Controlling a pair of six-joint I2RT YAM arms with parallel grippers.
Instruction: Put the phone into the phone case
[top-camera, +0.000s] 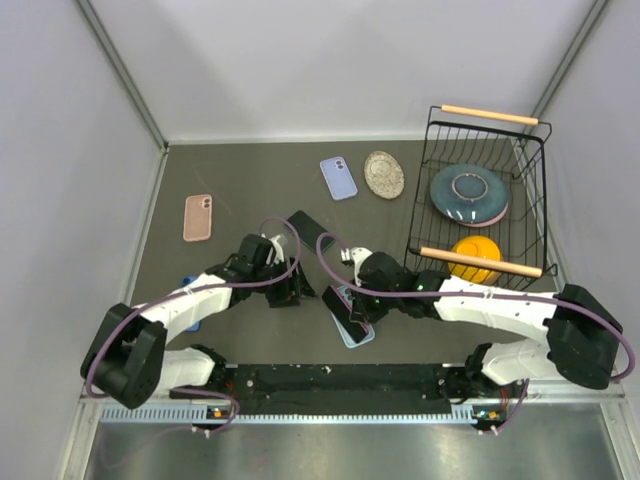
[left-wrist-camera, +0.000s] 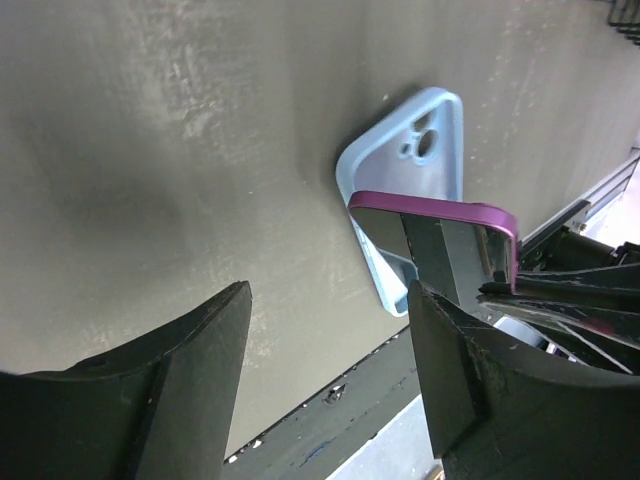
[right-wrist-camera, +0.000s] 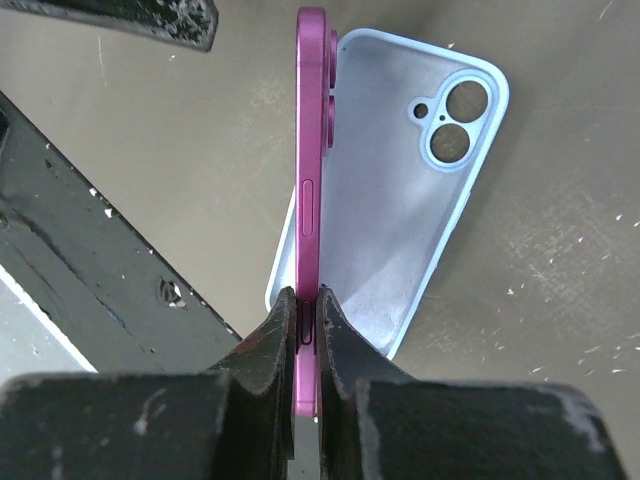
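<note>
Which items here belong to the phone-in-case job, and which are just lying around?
In the job: magenta phone, light blue case, right gripper gripping the phone, open left gripper.
Lying about: pink case, lavender case, speckled dish, wire basket, teal plate.

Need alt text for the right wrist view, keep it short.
The right tool pinches a magenta phone edge-on, just in front of an empty light-blue phone case lying open side up on the dark table.

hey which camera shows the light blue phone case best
Right wrist: the light blue phone case shows nearly whole, camera cutouts clear. Left wrist shows its camera end behind the magenta phone; top view, small and partly covered.
</note>
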